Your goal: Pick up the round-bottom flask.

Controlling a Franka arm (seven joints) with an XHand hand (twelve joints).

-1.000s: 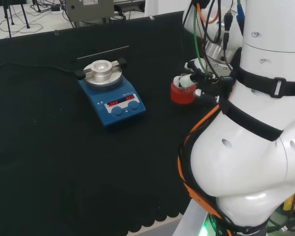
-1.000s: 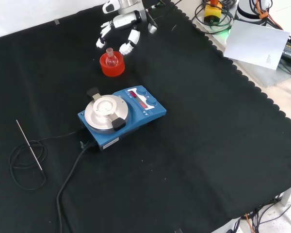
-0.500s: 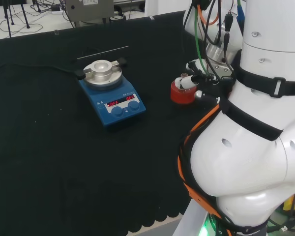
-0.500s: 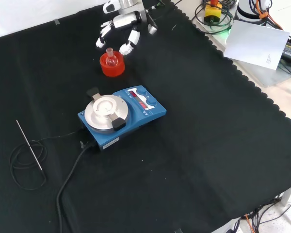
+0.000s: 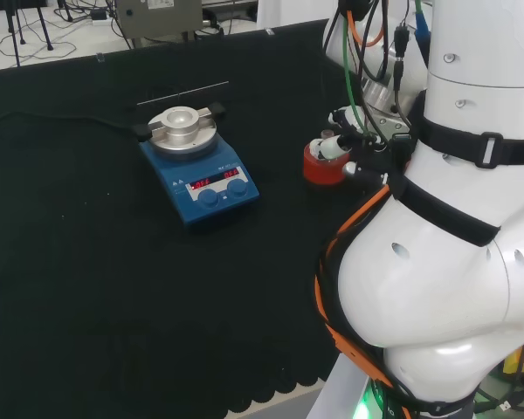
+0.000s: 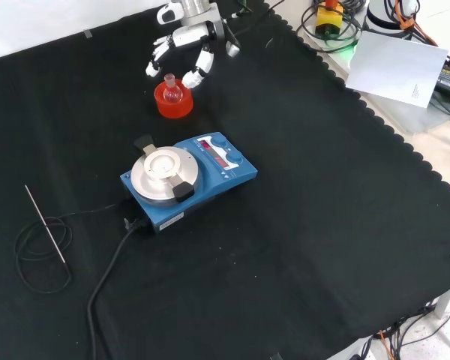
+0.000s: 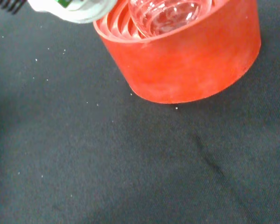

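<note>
Hand state: My hand point(image 6: 184, 41) stood spread, fingers relaxed and apart, holding nothing. In the front view, fingertips point(image 6: 190, 79) flanked the flask neck on either side, not closed on it.

Hand position: In the front view my hand sat just above and behind the red ribbed stand point(image 6: 173, 101), reaching in from the top of the view. In the head view it lay right at the stand, partly behind my own white arm links.

Task object: The round-bottom flask point(image 6: 169, 88) was seated in the stand, bulb down in the ribbed recess, neck pointing up. The wrist view showed the clear bulb point(image 7: 164, 14) nested inside the red rim, close to my palm.

Key relation: The flask lay directly ahead of and slightly below my fingers; its long axis was upright, so I judged a closing of fingers and thumb round the neck to be the step in hand.

Contact: I could not tell whether any fingertip touched the glass.

Lift path: I judged straight up to be open, nothing overhanging the flask.

Nearby object: The blue hotplate stirrer point(image 6: 186, 178) stood well apart from the stand, nearer the camera in the front view.

Edges: The black cloth point(image 6: 322, 225) ran bare round the stand; its scalloped edge was well apart.
</note>
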